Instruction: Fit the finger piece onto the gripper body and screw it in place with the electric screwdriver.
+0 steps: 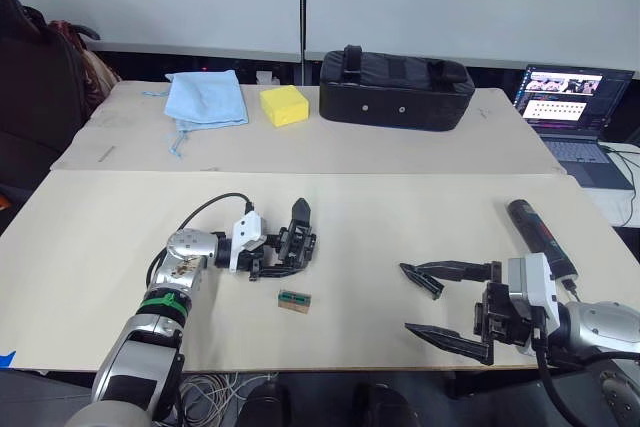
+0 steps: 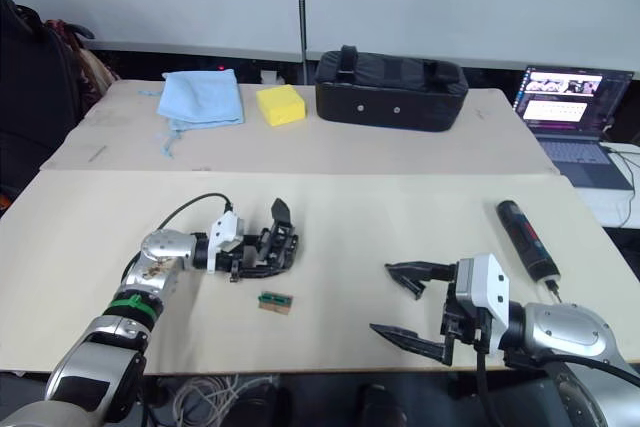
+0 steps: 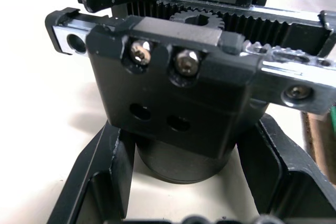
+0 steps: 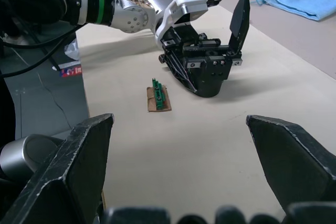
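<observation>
- Two grippers were at work around the gripper body (image 1: 283,252), which sat on the near table and serves here as the landmark.
- The left gripper (image 1: 272,253) was closed around the gripper body, its fingers (image 3: 100,182) flanking the block's round base, steadying it on the table.
- One finger piece (image 1: 299,215) stood upright at the far side of the gripper body, apparently already set on its rail; whether it was fully seated could not be told.
- Just in front of the gripper body, nearer the robot, lay a small green-and-tan block (image 1: 294,299), untouched.
- The right gripper (image 1: 442,309) hung well to the right of the gripper body, jaws spread wide and empty.
- The electric screwdriver (image 1: 540,237) lay further right again, beyond the right gripper, flat on the table and ungrasped.
- Judged from this, the fitting step was not yet done, a loose finger piece still lying on the table by the right gripper's fingers, and the screwing step had not begun.
- The next move would likely call for the left hand to let go of the body and the right gripper to grip the loose finger piece.
</observation>
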You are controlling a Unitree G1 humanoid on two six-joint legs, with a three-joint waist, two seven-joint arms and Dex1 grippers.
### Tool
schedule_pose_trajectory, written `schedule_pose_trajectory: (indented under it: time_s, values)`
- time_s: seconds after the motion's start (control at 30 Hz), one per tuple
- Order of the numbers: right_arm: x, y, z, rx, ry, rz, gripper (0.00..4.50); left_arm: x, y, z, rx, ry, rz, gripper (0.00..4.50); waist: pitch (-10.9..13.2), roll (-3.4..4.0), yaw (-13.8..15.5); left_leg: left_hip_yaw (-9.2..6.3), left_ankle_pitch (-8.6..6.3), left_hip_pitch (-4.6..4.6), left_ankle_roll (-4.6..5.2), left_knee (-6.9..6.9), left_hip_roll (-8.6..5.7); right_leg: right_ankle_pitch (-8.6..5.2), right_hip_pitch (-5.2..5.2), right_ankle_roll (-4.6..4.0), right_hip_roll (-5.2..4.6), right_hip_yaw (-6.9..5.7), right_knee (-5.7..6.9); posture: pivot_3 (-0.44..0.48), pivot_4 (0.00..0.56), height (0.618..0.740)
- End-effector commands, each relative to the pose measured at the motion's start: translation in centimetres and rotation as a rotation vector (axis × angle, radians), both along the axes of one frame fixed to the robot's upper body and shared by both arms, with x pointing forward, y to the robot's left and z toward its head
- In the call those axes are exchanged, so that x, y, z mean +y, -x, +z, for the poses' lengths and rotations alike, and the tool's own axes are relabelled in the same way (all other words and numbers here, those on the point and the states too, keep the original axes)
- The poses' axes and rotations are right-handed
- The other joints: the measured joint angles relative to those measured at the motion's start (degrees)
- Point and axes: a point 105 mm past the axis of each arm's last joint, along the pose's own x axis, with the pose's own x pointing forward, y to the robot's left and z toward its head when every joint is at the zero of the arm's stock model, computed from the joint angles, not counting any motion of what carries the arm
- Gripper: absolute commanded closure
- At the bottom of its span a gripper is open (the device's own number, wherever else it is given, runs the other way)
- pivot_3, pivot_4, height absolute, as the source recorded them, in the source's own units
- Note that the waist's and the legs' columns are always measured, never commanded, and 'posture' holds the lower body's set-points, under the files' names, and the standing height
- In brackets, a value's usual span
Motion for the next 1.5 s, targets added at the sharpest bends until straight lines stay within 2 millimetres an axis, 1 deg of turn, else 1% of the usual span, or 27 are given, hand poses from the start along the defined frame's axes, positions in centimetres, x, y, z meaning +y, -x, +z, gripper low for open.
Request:
schedule_pose_trajectory:
  time_s: [0.03, 0.13, 0.27, 0.33, 0.37, 0.4, 0.43, 0.57, 0.7, 0.8, 0.9, 0.93, 0.97, 1.1, 1.2, 1.3, 1.43, 1.5]
  values:
    - [0.2, 0.1, 1.0, -0.037, -0.004, 0.021, 0.0, 0.4, -0.5, 0.8, -0.041, 0.011, 0.016, 2.19, 0.0, 0.0, 0.0, 0.0, 0.0, 0.0, 0.0, 0.0, 0.0, 0.0, 0.0, 0.0, 0.0, 0.0, 0.0, 0.0, 0.15, 0.74]
    - [0.2, 0.1, 1.0, -0.037, -0.004, 0.024, 0.0, 0.7, -0.7, 0.8, -0.041, 0.013, 0.04, 2.19, 0.0, 0.0, 0.0, 0.0, 0.0, 0.0, 0.0, 0.0, 0.0, 0.0, 0.0, 0.0, 0.0, 0.0, 0.01, 0.0, 0.15, 0.74]
    - [0.2, 0.1, 1.0, -0.034, -0.005, 0.026, 0.0, 1.2, -0.5, 0.3, -0.012, 0.007, 0.045, 2.19, 0.0, 0.0, -0.1, 0.0, 0.0, 0.02, 0.0, 0.01, 0.01, 0.0, 0.0, 0.0, 0.0, 0.0, 0.06, 0.0, 0.15, 0.74]
    - [0.2, 0.2, 1.0, -0.034, -0.006, 0.027, 0.0, 1.3, -0.6, 0.3, -0.014, 0.018, 0.06, 1.17, 0.0, 0.0, -0.1, 0.0, 0.0, 0.04, 0.0, 0.01, 0.01, 0.0, 0.01, 0.0, 0.0, 0.0, 0.07, 0.0, 0.15, 0.74]
    - [0.2, 0.2, 1.0, -0.033, -0.006, 0.027, 0.0, 1.4, -0.8, 0.5, -0.04, 0.02, 0.079, 0.99, 0.0, 0.0, -0.1, 0.0, 0.0, 0.04, 0.0, 0.01, 0.01, 0.0, 0.01, 0.0, 0.0, 0.0, 0.08, 0.0, 0.15, 0.74]
    - [0.2, 0.2, 0.9, -0.032, -0.007, 0.028, 0.0, 1.5, -0.9, 0.6, -0.036, 0.034, 0.096, 0.46, 0.0, 0.0, -0.1, 0.0, 0.0, 0.04, 0.0, 0.01, 0.01, 0.0, 0.0, 0.0, 0.0, 0.0, 0.09, 0.0, 0.15, 0.74]
    - [0.2, 0.2, 0.9, -0.031, -0.008, 0.028, 0.0, 1.6, -1.0, 0.7, -0.038, 0.049, 0.115, 0.03, 0.0, 0.0, -0.1, -0.01, 0.0, 0.04, 0.01, 0.01, 0.01, 0.0, 0.0, 0.0, 0.0, 0.0, 0.09, 0.0, 0.15, 0.74]
    - [0.2, 0.2, 0.7, -0.026, -0.009, 0.031, 0.0, 2.2, -0.6, 0.6, -0.026, 0.064, 0.133, 0.03, 0.0, 0.0, 0.0, 0.0, 0.0, 0.04, 0.0, 0.02, 0.01, 0.0, 0.01, 0.0, 0.0, 0.01, 0.08, 0.0, 0.15, 0.74]
    - [0.0, 0.1, 0.7, -0.026, -0.011, 0.015, 0.0, 3.4, 0.6, 0.5, -0.029, 0.065, 0.148, 0.03, 0.0, 0.0, -0.3, 0.0, 0.0, 0.06, 0.0, 0.0, 0.04, 0.0, 0.0, 0.0, 0.0, 0.01, 0.09, 0.0, 0.15, 0.74]
    - [-1.2, 0.1, 0.6, -0.022, -0.008, -0.051, 0.0, 4.9, 2.4, 1.5, -0.048, 0.095, 0.145, 0.03, 0.0, 0.01, -0.4, 0.0, 0.0, 0.1, -0.01, -0.03, 0.06, 0.0, -0.01, 0.0, 0.0, 0.01, 0.12, 0.0, 0.15, 0.74]
    - [-2.6, 0.5, 0.3, -0.003, 0.001, -0.121, 0.0, 6.1, 4.3, 2.0, -0.045, 0.092, 0.137, 0.03, 0.0, 0.02, -0.2, -0.01, -0.02, 0.1, -0.03, -0.05, 0.09, -0.01, -0.04, -0.01, 0.0, 0.02, 0.11, 0.0, 0.15, 0.74]
    - [-3.1, 0.7, 0.1, 0.007, 0.005, -0.145, 0.0, 6.5, 5.0, 2.2, -0.044, 0.092, 0.135, 0.03, 0.0, 0.02, -0.1, -0.02, -0.06, 0.11, -0.11, -0.05, 0.08, -0.01, -0.02, -0.01, -0.01, 0.02, 0.12, 0.0, 0.15, 0.74]
    - [-3.5, 0.9, -0.1, 0.016, 0.009, -0.172, 0.0, 6.7, 5.5, 2.6, -0.035, 0.104, 0.135, 0.03, 0.0, 0.02, 0.1, -0.02, -0.26, 0.11, -0.45, -0.04, 0.09, -0.01, -0.03, -0.01, -0.02, 0.02, 0.11, 0.0, 0.15, 0.74]
    - [-5.3, 1.7, -1.4, 0.05, 0.024, -0.296, 0.0, 6.5, 7.6, 5.3, -0.057, 0.144, 0.098, 0.03, 0.0, 0.05, 0.4, -0.16, -0.3, 0.12, -0.51, -0.05, 0.1, -0.03, 0.0, 0.0, -0.1, 0.01, 0.06, 0.0, 0.15, 0.74]
    - [-5.6, 1.6, -1.8, 0.044, 0.035, -0.328, 0.0, 6.2, 8.3, 6.2, -0.073, 0.158, 0.076, 0.03, 0.0, 0.11, 0.1, -0.29, -0.34, 0.14, -0.57, -0.05, 0.11, -0.03, 0.01, 0.0, -0.14, 0.03, 0.04, 0.0, 0.15, 0.74]
    - [-5.3, 0.5, -1.1, 0.04, 0.033, -0.341, 0.0, 5.8, 8.9, 6.9, -0.073, 0.159, 0.046, 0.03, 0.0, 0.23, -0.4, -0.21, -0.34, 0.24, -0.58, -0.06, 0.09, -0.03, 0.02, 0.0, -0.14, 0.07, 0.04, 0.0, 0.15, 0.74]
    - [-5.7, -2.7, -1.4, 0.172, 0.279, -0.42, 0.0, 5.0, 9.3, 8.1, -0.074, 0.177, 0.011, 0.03, 0.1, 0.32, -1.4, -0.11, -0.35, 0.4, -0.59, -0.12, 0.07, -0.03, 0.02, 0.0, -0.16, 0.16, 0.1, 0.0, 0.15, 0.74]
    - [-5.8, -3.7, -1.4, 0.227, 0.337, -0.432, 0.0, 4.7, 9.4, 8.3, -0.063, 0.18, -0.005, 0.03, 0.1, 0.32, -1.5, -0.12, -0.35, 0.45, -0.59, -0.12, 0.08, -0.02, 0.01, -0.01, -0.14, 0.15, 0.11, 0.0, 0.15, 0.74]
